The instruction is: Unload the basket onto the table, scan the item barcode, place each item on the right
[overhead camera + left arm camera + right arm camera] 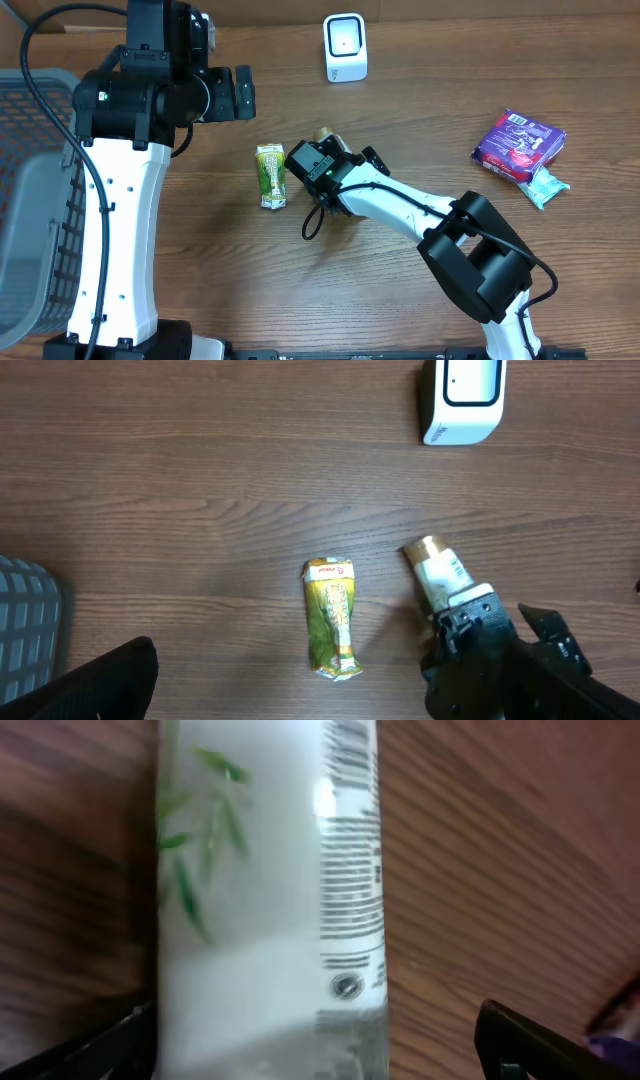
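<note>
Bottle [438, 572], white with a gold cap, is laid at mid-frame overhead, beside a green packet [271, 176]. It is straddled, not gripped, by the wide-spread right gripper [320, 1055]. Left gripper [232, 93], upper left, is held open.

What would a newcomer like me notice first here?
The right hand, open, straddles a white bottle with a gold cap at mid-table, a green packet beside it. A white scanner stands at the far edge, and a purple packet lies to the right.
</note>
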Controlling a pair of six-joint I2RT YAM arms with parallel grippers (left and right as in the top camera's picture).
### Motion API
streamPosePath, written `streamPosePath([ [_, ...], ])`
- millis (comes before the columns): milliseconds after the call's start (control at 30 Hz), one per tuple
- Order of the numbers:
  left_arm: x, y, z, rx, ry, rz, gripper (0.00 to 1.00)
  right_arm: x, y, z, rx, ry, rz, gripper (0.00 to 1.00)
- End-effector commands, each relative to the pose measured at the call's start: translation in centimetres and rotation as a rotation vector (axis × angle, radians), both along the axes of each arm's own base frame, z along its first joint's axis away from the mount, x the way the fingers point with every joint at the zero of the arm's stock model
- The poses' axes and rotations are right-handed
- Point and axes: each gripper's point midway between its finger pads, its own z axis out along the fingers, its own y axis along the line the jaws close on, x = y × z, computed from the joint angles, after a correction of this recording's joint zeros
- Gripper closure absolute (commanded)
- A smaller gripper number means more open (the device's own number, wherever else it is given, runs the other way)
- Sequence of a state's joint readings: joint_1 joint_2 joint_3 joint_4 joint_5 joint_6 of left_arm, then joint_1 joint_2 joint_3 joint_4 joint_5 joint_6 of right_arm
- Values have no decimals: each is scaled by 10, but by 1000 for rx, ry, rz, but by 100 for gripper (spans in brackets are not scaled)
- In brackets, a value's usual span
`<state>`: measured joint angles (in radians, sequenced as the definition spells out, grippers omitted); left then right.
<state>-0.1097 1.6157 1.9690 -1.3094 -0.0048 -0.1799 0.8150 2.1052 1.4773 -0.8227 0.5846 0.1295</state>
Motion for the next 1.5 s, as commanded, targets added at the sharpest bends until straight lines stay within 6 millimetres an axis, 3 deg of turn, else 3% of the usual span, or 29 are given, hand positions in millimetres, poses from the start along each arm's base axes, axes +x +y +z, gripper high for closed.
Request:
streamPosePath([
  [0,2,0,3,8,-12,-5,0,1,-5,1,-27,-17,-1,0],
  [200,2,0,3,8,-12,-5,0,-4,3,-6,24,23,9,7],
  [333,2,0,3,8,-12,-6,0,-5,1,-9,33,43,6,8],
  [433,2,0,3,8,-12,-5,0,-9,-2,-17,37,67,2,15],
  [733,2,0,3,8,-12,-5,0,-12,-4,-22,38,73,3,54],
  [900,2,0,3,8,-12,-5,1,-11,-3,-21,41,68,6,82],
  [1000,2,0,3,8,-12,-5,0,-10,-1,-19,46,66,6,91],
  [1100,2,0,3,8,-12,-6,0,-6,4,-10,61,60,1,96],
  [1267,2,0,3,8,-12,-5,1,1,17,18,121,44,7,96],
  [1367,2,0,3,8,-12,-5,0,13,10,39,102,-18,-12,96],
  [1467,2,0,3,8,-12,-5,0,26,-8,55,4,-124,-47,96],
])
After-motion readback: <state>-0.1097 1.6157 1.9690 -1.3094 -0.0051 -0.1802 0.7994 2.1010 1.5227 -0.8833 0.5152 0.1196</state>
